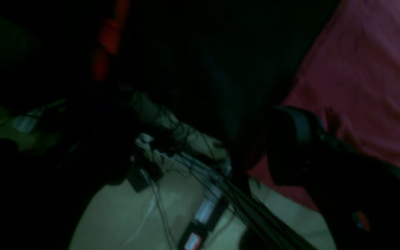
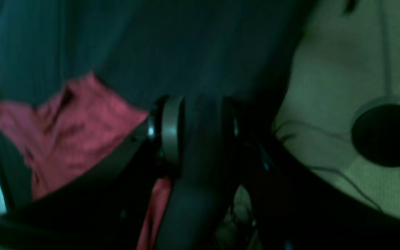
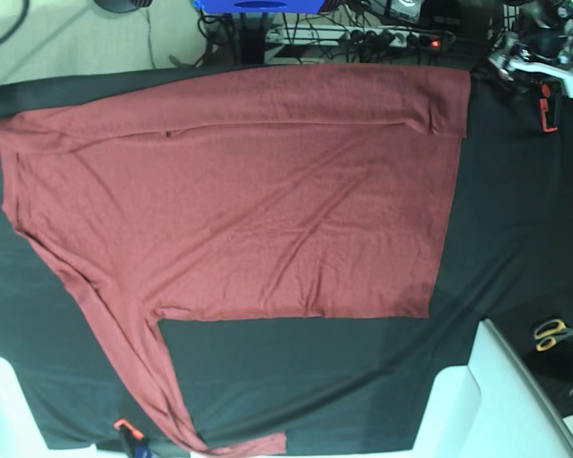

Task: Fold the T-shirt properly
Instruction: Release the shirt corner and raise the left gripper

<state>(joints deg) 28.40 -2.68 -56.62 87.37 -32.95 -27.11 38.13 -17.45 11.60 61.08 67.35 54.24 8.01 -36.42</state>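
Right gripper (image 2: 200, 128): in the right wrist view, its two fingers stand a little apart with something dark between them. You cannot tell whether it pinches the black tablecloth (image 3: 516, 210), the shirt, or nothing. If it has tablecloth, any lift drags the whole work surface and wrinkles the shirt.
Long sleeve (image 3: 124, 343): it runs diagonally down to the near edge of the table, its cuff right at the edge. A loose grasp there could let it slide off the table.
T-shirt (image 3: 267, 219): it lies flat and spread on the tablecloth, filling most of the table. The thin knit carries diagonal creases, and folding over them would lock them in.
Folded sleeve (image 3: 306, 105): it lies across the far edge of the shirt, with a bunched corner at its right end. A snag there would likely undo the fold.
Left gripper (image 3: 540, 52): it is beyond the far right corner, apart from the shirt. The left wrist view is dark but shows its state; both fingers are visible, spread wide open.
Scissors (image 3: 557, 333): they lie on the tablecloth at the right edge, well apart from the shirt; a wide sweep of the left arm could knock them.
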